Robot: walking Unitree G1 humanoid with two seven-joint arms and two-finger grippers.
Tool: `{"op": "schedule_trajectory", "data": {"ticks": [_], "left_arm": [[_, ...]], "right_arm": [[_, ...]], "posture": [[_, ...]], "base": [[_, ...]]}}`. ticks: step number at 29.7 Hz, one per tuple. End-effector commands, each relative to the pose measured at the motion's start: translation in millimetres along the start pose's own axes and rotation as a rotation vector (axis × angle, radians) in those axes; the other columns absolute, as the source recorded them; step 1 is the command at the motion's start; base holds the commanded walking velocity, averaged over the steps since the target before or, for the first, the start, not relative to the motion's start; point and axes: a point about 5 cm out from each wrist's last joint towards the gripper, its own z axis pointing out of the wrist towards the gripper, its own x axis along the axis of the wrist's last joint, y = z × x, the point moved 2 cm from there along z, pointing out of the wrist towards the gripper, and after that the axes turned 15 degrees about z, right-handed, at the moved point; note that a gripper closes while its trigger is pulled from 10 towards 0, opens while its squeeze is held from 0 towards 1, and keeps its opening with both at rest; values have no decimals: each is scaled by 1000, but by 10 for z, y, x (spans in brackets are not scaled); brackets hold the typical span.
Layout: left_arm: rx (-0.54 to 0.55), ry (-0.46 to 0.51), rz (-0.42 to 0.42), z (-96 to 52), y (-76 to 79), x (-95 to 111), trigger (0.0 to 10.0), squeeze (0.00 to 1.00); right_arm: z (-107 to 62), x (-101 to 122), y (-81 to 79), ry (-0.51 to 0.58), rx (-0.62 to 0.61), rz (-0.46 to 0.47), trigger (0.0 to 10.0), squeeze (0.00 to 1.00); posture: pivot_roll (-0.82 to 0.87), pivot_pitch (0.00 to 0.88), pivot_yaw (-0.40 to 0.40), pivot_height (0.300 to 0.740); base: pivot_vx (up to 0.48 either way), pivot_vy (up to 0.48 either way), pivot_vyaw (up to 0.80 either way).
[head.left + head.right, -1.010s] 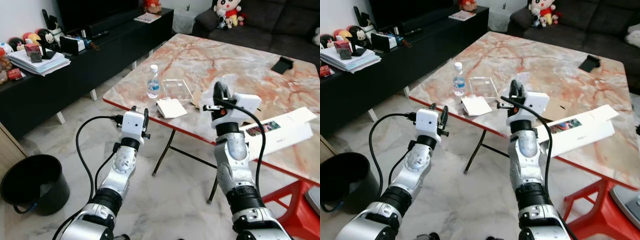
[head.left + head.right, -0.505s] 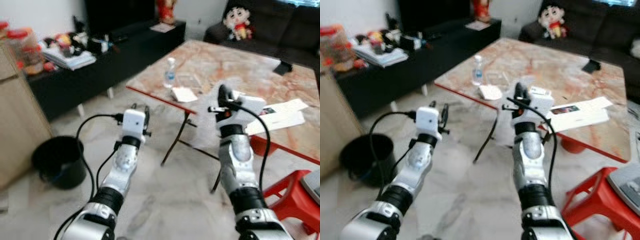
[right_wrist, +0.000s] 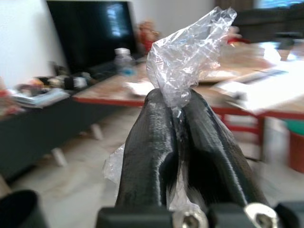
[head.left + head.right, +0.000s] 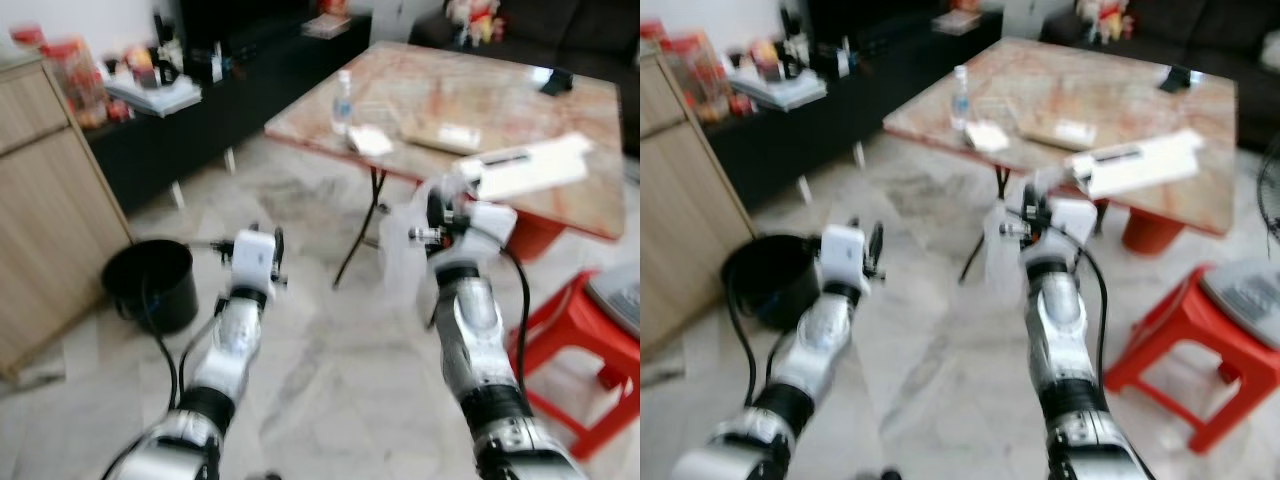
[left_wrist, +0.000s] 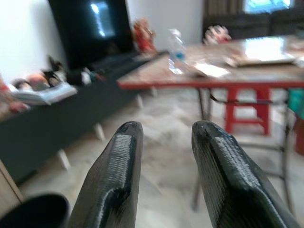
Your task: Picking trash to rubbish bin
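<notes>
The trash is in hand and the carry to the bin is the step under way; judging from the blur in the head views, the robot is walking. Nearest, the right end effector (image 3: pixel 176 137) has its two black fingers pressed together on a crumpled piece of clear plastic wrap (image 3: pixel 187 54), which bunches out above the fingertips and also hangs below them. In the head views that plastic (image 4: pixel 405 255) shows as a pale, see-through sheet held up in front of the right arm, over the tiled floor (image 4: pixel 330 380).

The left end effector (image 5: pixel 166 171) is held out at about the same height, its fingers parted with a clear gap between them and nothing in it.

Further out on the robot's left, the black bin (image 4: pixel 152 283) stands on the floor, just beside a wooden cabinet (image 4: pixel 45 210). It is well apart from the right end effector. The next move, as I judge it, calls for turning toward the bin, closing the gap, bringing the right arm over its open mouth and only then letting the fingers part; light plastic may cling or drift, so release should be low over the opening.

Beyond, the table (image 4: pixel 520 110) carries a water bottle (image 4: pixel 344 88) and a long white box (image 4: pixel 530 166), with a red stool (image 4: pixel 590 370) on the right.
</notes>
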Motion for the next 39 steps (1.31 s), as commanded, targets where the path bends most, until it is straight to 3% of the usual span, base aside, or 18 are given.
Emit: {"op": "schedule_trajectory", "data": {"ticks": [1, 3, 7, 12, 16, 20, 23, 25, 30, 39], "left_arm": [[-21, -62, -10, -7, 10, -99, 10000, 0], [-62, -188, -34, -120, 67, -347, 10000, 0], [-152, -386, -63, -373, 173, -720, 10000, 0], [-209, -511, -39, -588, 223, -950, 10000, 0], [-220, -556, -40, -677, 230, -1033, 10000, 0], [-315, -835, -5, -1401, 284, -1511, 10000, 0], [-311, -898, -34, -1554, 301, -1584, 10000, 0], [-289, -983, -64, -1741, 303, -1669, 10000, 0], [-272, -1001, -77, -1780, 306, -1684, 10000, 0], [-286, -983, -83, -1703, 351, -1643, 10000, 0]], "right_arm": [[-26, -56, 113, -39, -29, -17, 10000, 0], [-214, -289, 435, -171, -121, -59, 10000, 0], [-619, -622, 869, -395, -262, -95, 10000, 0], [-886, -749, 1100, -494, -372, -97, 10000, 0], [-985, -784, 1180, -519, -418, -84, 10000, 0], [-1590, -1033, 1427, -659, -608, -1, 10000, 0], [-1711, -1096, 1431, -691, -624, 12, 10000, 0], [-1929, -1185, 1464, -750, -690, 28, 10000, 0], [-2022, -1221, 1466, -767, -704, 44, 10000, 0], [-2068, -1202, 1509, -767, -715, 52, 10000, 0]], "posture": [[-107, 13, -48, 740], [-107, 8, -48, 740], [-98, 5, -50, 740], [-98, 4, -49, 740], [-98, 4, -49, 740], [-94, 11, -34, 740], [-88, 10, -29, 740], [-89, 9, -30, 740], [-91, 16, -31, 740], [-98, 22, -39, 740]], "base": [[0, 0, 0], [0, 0, 0], [0, 0, 0], [0, 0, 0], [0, 0, 0], [0, 0, 0], [0, 0, 0], [0, 0, 0], [0, 0, 0], [0, 0, 0]]}}
